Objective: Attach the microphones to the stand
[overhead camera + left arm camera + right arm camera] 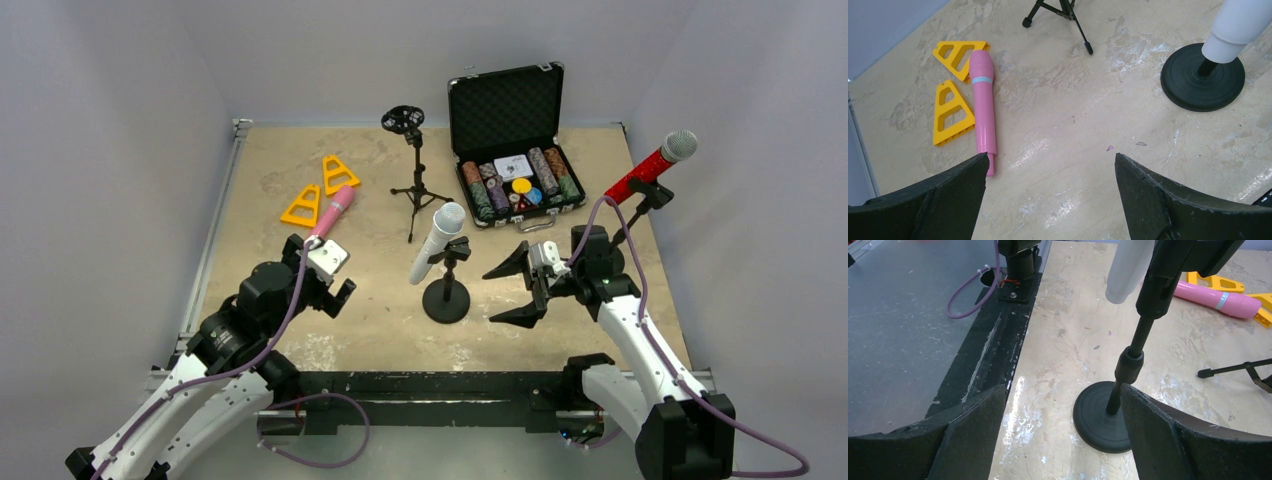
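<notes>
Left hand (pixel 1050 157) is released, near the pink microphone (pixel 983 107), which lies by the left edge of the worktop (pixel 1073 115) beside yellow triangles (pixel 950 112). Right hand (pixel 1063 390) is released too. White microphone (pixel 437 243) sits on the middle stand (pixel 446 300), red microphone (pixel 650 168) on another at the right edge.

The white microphone (pixel 436 243) sits tilted in the clip of the round-based stand (pixel 446 300). Left of that stand, the pink microphone (pixel 333 210) lies flat on the table (pixel 270 160) beside yellow triangles (pixel 320 188). Far to its right, the red microphone (pixel 652 165) is clipped up high. The right tool (pixel 512 290) hangs just right of the stand, spread wide.
</notes>
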`<act>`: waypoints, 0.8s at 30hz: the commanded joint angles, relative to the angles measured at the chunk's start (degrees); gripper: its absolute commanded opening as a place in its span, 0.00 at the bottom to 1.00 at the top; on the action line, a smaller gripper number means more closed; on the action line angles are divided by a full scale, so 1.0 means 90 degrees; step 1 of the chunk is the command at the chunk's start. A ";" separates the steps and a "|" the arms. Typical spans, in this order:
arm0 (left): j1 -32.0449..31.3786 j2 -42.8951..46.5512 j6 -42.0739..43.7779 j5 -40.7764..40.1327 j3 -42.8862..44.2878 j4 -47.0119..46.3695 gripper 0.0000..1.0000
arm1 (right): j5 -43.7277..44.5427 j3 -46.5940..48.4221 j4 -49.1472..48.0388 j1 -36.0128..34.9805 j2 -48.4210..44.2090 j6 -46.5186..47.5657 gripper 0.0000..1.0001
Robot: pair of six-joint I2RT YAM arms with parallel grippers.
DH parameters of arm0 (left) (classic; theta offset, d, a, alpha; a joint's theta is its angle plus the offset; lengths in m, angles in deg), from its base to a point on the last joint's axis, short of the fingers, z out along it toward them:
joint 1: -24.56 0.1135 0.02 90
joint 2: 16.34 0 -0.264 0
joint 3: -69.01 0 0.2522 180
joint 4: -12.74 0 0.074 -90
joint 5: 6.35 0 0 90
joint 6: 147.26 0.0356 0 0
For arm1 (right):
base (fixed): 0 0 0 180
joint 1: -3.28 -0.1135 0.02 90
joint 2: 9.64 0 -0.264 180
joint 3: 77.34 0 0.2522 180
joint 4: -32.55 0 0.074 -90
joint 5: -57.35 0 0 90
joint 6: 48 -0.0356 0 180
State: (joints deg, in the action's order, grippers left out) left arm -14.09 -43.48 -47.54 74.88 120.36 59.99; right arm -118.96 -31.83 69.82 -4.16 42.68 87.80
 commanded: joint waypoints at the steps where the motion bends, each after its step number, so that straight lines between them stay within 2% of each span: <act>1: 0.0037 -0.0003 0.0118 0.0016 -0.0016 -0.0265 0.99 | -0.0130 -0.0019 -0.0151 0.0046 -0.0100 -0.0059 0.88; 16: 0.0036 -0.0041 0.0146 0.0072 -0.0023 -0.0282 0.99 | -0.0008 -0.0008 -0.0202 0.0078 -0.0090 -0.0090 0.88; 20: 0.0037 -0.0042 0.0148 0.0077 -0.0026 -0.0274 0.99 | -0.0098 -0.0156 -0.0770 0.0076 -0.0122 -0.0888 0.86; 24: 0.0037 -0.0023 0.0143 0.0057 -0.0035 -0.0265 0.99 | -0.0042 -0.0172 -0.0526 0.0051 -0.0293 -0.0712 0.84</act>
State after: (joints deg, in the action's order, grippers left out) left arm -14.09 -43.59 -47.13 75.12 120.36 59.99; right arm -118.87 -33.18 65.91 -3.77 41.85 82.84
